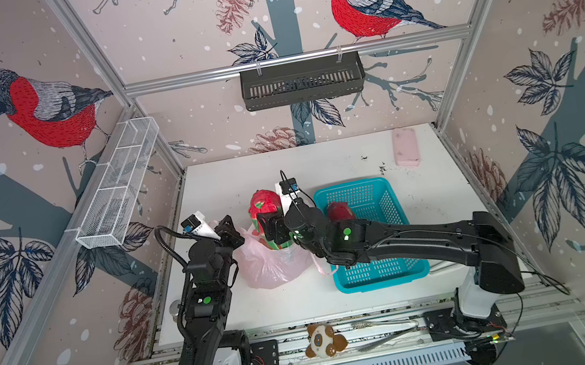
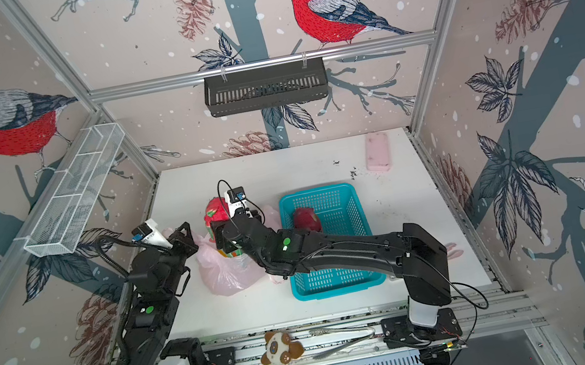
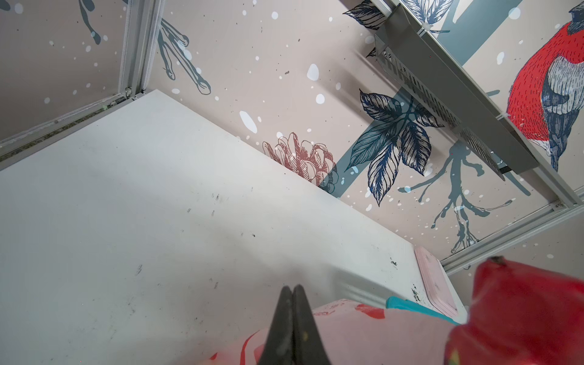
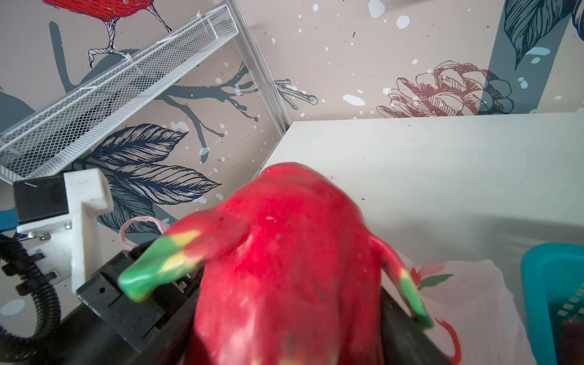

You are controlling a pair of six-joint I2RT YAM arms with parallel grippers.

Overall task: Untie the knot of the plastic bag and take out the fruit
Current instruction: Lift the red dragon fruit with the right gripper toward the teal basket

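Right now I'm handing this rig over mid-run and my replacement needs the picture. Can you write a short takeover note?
Grippers: the left gripper is shut, apparently pinching the edge of the plastic bag. The right gripper is gripping the held dragon fruit, above the open bag.
Done: the bag is open, and the second dragon fruit lies in the teal basket.
Left: set the held fruit down, probably in the basket. Then check the bag for more; its inside is hard to see.

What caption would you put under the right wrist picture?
Right hand grips a red dragon fruit with green-tipped scales, with the pink plastic bag and teal basket close by.
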